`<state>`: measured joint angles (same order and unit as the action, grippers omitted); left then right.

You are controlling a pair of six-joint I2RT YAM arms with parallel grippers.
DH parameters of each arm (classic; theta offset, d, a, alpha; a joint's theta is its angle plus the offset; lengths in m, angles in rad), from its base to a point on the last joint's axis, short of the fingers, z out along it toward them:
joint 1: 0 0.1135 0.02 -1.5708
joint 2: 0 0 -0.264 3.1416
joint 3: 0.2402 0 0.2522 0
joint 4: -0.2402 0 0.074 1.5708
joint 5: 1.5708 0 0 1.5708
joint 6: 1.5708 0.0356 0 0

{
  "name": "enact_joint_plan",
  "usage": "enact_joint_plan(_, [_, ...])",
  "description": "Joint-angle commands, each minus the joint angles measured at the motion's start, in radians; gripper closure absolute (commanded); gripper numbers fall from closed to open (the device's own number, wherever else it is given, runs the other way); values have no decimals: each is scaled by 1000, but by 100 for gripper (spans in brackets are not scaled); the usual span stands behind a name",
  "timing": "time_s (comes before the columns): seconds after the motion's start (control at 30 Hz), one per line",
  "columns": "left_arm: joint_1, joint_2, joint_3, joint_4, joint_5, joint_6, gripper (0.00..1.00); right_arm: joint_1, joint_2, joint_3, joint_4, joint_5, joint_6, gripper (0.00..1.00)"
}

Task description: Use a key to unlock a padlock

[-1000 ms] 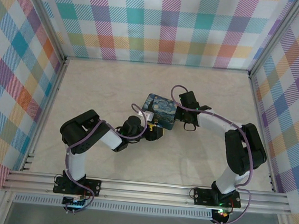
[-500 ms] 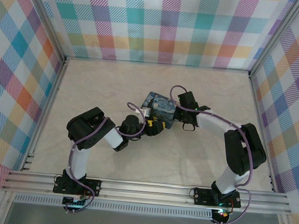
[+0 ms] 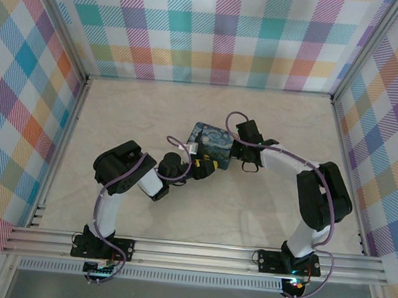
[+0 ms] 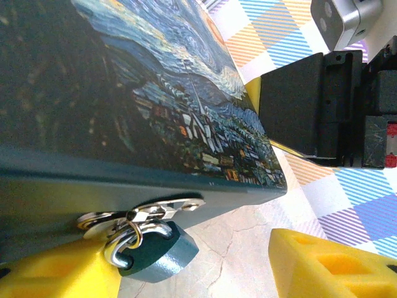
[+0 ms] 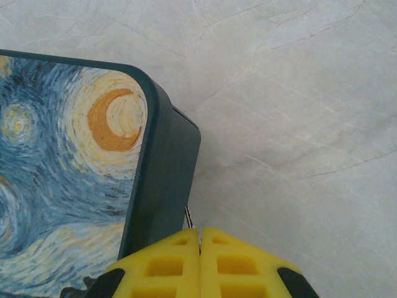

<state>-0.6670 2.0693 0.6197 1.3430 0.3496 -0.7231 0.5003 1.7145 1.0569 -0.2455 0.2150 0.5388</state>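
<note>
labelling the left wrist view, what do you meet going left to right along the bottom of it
first yellow finger → padlock hanging under the box's hasp → bare table → second yellow finger

We see the painted box [image 3: 210, 142], left gripper [image 3: 202, 169] at its near edge, right gripper [image 3: 238, 147] at its right.
</note>
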Motion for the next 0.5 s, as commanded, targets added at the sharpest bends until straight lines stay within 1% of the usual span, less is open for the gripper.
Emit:
enact_joint_plan(0.0, [4,45,-7,-7,49,-33,37,15,13,23,24,-61,-1,100])
enact_joint_plan(0.1, [6,53,-20,22,48,-33,35,15,24,32,26,-72,-12,100])
enact_joint_plan(0.2, [6,49,-25,16,29,-24,29,15,47,52,19,-75,-26,100])
enact_joint_plan(0.23, [6,47,-24,12,25,-18,29,14,56,64,13,-79,-33,100])
enact_joint_plan(0.3, [6,48,-22,18,26,-11,30,12,72,82,8,-87,-40,100])
enact_joint_plan(0.47, [6,36,-42,14,-13,-14,35,5,100,108,-8,-84,-46,100])
